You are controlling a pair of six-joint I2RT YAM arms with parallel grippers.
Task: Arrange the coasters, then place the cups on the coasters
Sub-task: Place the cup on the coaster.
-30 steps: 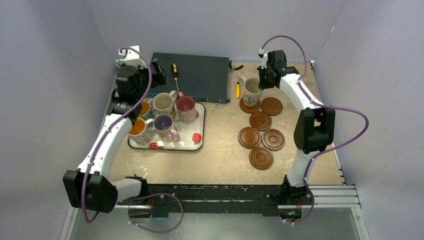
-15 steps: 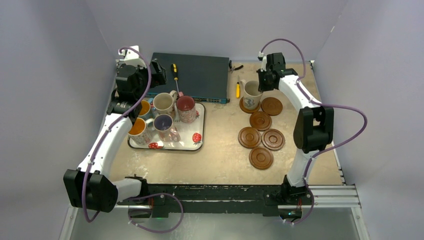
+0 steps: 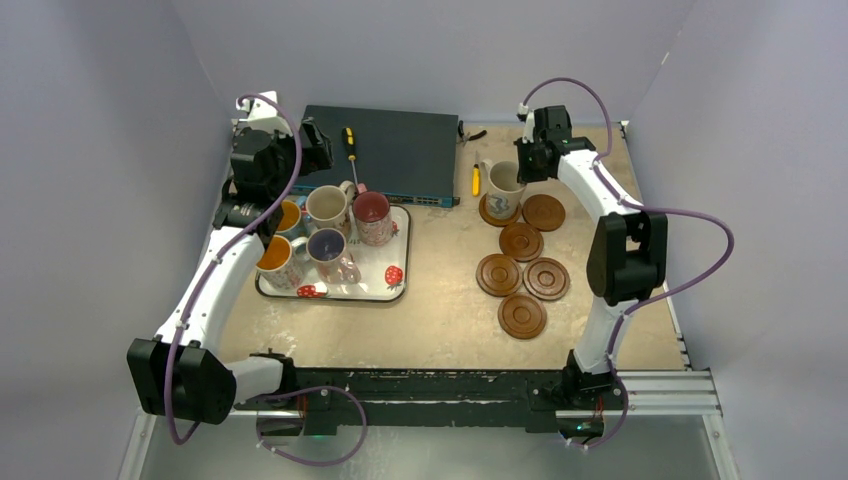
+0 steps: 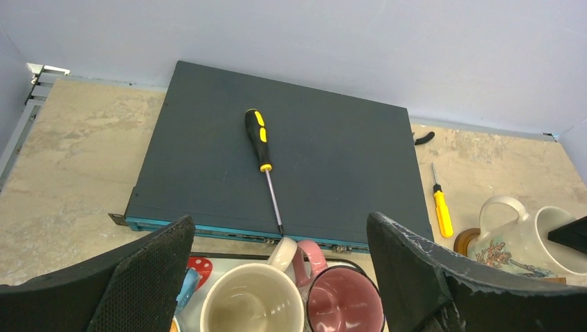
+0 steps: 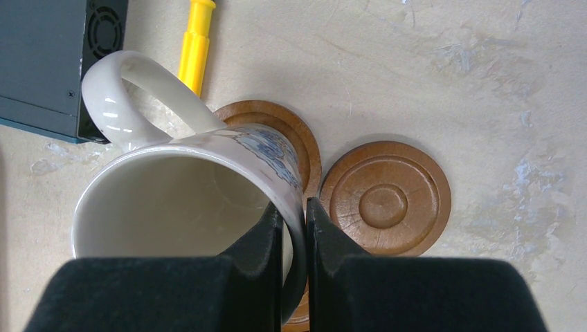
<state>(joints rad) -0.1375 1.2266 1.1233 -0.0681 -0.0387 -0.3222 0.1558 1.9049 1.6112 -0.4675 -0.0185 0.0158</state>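
**Top external view:** left gripper (image 3: 318, 147) over the rear-left of the table (image 3: 440, 300), by the left end of a dark flat box (image 3: 400, 150); jaws spread wide, nothing in them; right gripper (image 3: 521, 166) at the rear right, jaws almost closed, pinching the rim of a cream mug (image 3: 503, 188); that mug upright over the rear-left coaster (image 3: 489, 216), handle toward the box; second coaster (image 3: 543, 212) just beside it; four further coasters (image 3: 521, 241) clustered toward the near edge, all bare; white strawberry-print tray (image 3: 392, 287) on the left half, carrying five mugs: blue mug (image 3: 288, 217) with orange inside, second cream mug (image 3: 327, 208), red-pink-lined mug (image 3: 372, 213), purple-lined mug (image 3: 327, 247), orange-lined mug (image 3: 275, 257); black-and-yellow screwdriver (image 3: 350, 145) lying on the box; small yellow screwdriver (image 3: 475, 180) on the table between box and held mug.

**Left wrist view:** two black fingers (image 4: 149, 277) at the lower corners, far apart, nothing between them; second cream mug and red-pink-lined mug below, at the frame's bottom edge; box and black-and-yellow screwdriver beyond; held mug at far right, its coaster showing under it.

**Right wrist view:** fingers (image 5: 325, 235) clamped on the cream mug's wall, one inside, one outside; rear-left coaster showing beneath the mug; whether the base rests on it cannot be told; second coaster close alongside, contact not discernible; small yellow screwdriver past the handle; box corner at upper left.
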